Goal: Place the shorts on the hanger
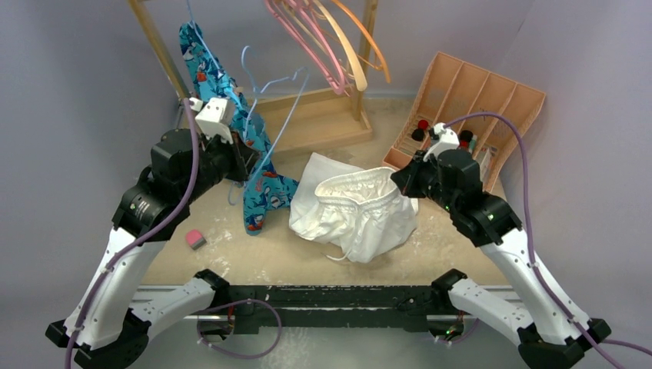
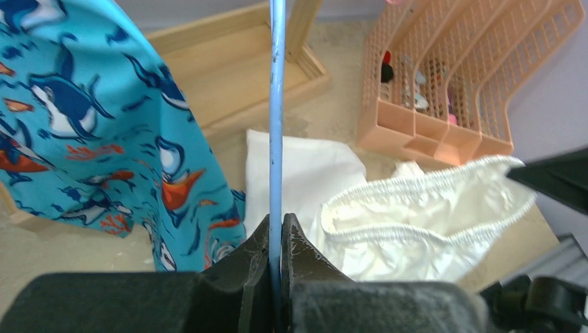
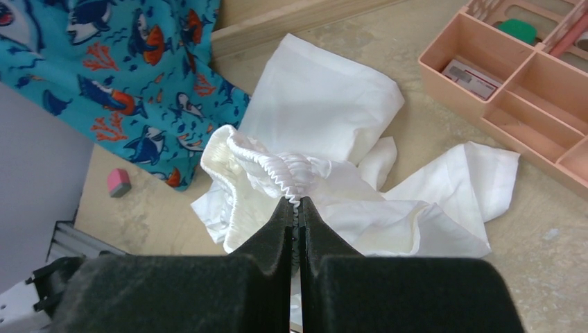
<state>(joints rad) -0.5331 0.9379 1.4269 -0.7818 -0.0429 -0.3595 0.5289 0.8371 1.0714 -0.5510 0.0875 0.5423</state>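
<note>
Shorts (image 1: 354, 211), white, heaped at mid-counter (image 1: 430, 261), elastic waistband lifted at its right side, pinched by right pincer (image 3: 297, 208). Hanger (image 2: 277, 125), thin light-blue, its rod clamped between the pressed-together fingers of left pincer (image 2: 277, 239), raised left of the shorts beside shark-print garment (image 1: 261, 184). Peach organiser tray (image 1: 469, 108) at rear right; pink eraser (image 1: 195, 239) near left.

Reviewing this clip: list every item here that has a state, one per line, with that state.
left gripper: shut on the hanger's thin arm
hanger: light blue, held, not yet in the shorts
right gripper: shut on the shorts' waistband
shorts: white, crumpled on the table, waistband lifted
shark-print garment: draped from the rack down to the table
pink hangers: hanging on the rack
</note>
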